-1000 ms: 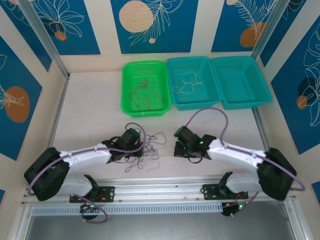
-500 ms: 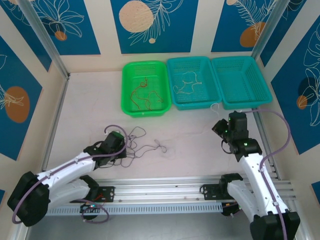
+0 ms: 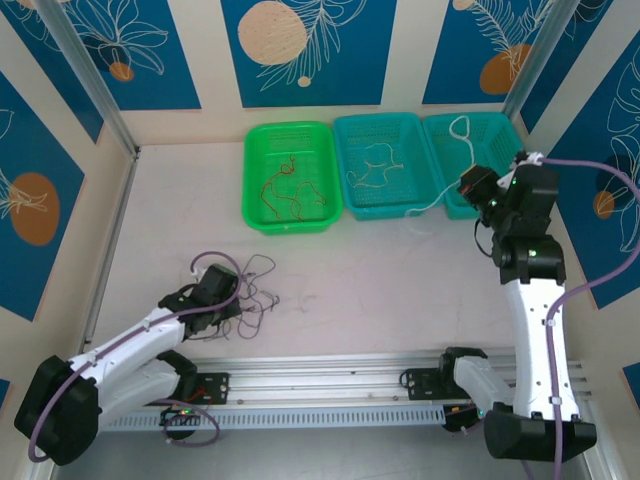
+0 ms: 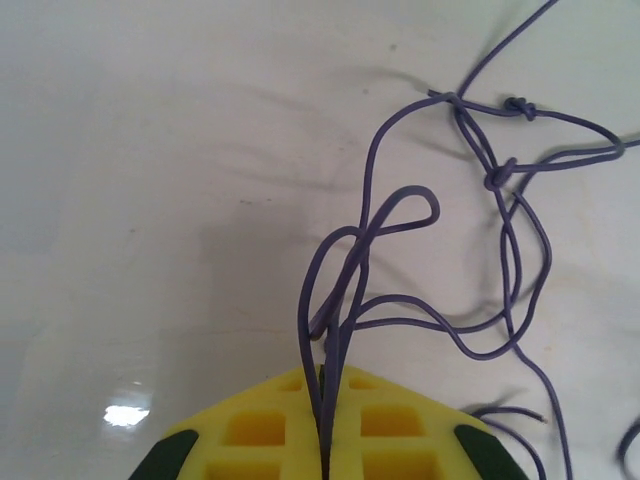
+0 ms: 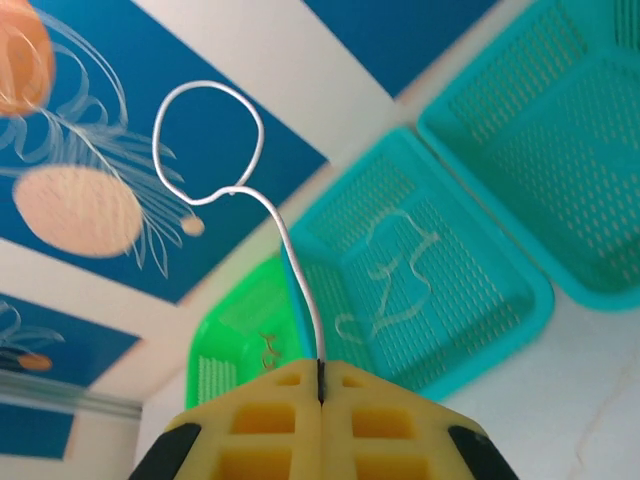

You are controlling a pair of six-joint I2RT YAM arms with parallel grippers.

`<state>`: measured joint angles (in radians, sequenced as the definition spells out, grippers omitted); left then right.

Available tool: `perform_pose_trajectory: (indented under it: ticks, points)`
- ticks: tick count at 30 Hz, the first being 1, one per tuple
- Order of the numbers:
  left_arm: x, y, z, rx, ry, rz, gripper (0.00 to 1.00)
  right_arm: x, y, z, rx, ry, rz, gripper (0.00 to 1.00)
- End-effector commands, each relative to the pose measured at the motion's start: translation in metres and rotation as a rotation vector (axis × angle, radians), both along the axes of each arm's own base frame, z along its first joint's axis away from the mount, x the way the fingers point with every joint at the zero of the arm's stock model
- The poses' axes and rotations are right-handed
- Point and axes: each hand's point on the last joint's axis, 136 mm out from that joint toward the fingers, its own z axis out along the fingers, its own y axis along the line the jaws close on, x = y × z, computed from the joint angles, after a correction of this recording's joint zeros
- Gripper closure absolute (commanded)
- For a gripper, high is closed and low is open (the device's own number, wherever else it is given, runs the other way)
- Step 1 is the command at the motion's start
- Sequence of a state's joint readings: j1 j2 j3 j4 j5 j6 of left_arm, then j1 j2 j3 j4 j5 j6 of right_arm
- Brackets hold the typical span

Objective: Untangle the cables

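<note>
Cables (image 4: 497, 181), pinched ends hidden in left claw (image 4: 322, 400)

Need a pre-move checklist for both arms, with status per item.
1. Right gripper shut on the white cable: ok.
2. White cable apart from the purple cables: ok.
3. Left gripper shut on purple cables: ok, strands run in between its fingers.
4. White cable fully over the right teal basket: not ok, its tail trails toward the near corner of the middle teal basket.
5. Purple cables free of knots: not ok, several knots show in the left wrist view.
6. Right gripper's height above the basket: cannot tell.
</note>
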<state>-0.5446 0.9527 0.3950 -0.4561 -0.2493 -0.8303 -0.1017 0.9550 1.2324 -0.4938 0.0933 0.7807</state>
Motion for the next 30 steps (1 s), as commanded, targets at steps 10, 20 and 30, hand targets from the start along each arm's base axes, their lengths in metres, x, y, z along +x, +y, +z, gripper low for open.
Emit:
perform_pose_trajectory:
  ticks: [10, 20, 30]
  points:
    - [0.012, 0.005, 0.016, -0.047, -0.091, 0.028, 0.78, 0.058, -0.004, 0.098, 0.07, -0.161, 0.071, 1.0]
    - [0.02, -0.011, 0.089, -0.102, -0.254, -0.115, 0.3, 0.141, 0.025, 0.075, 0.042, -0.09, 0.158, 1.0]
    - [0.015, -0.091, 0.174, -0.443, -0.4, -0.481, 0.22, 0.203, 0.061, -0.065, 0.022, 0.2, 0.23, 1.0]
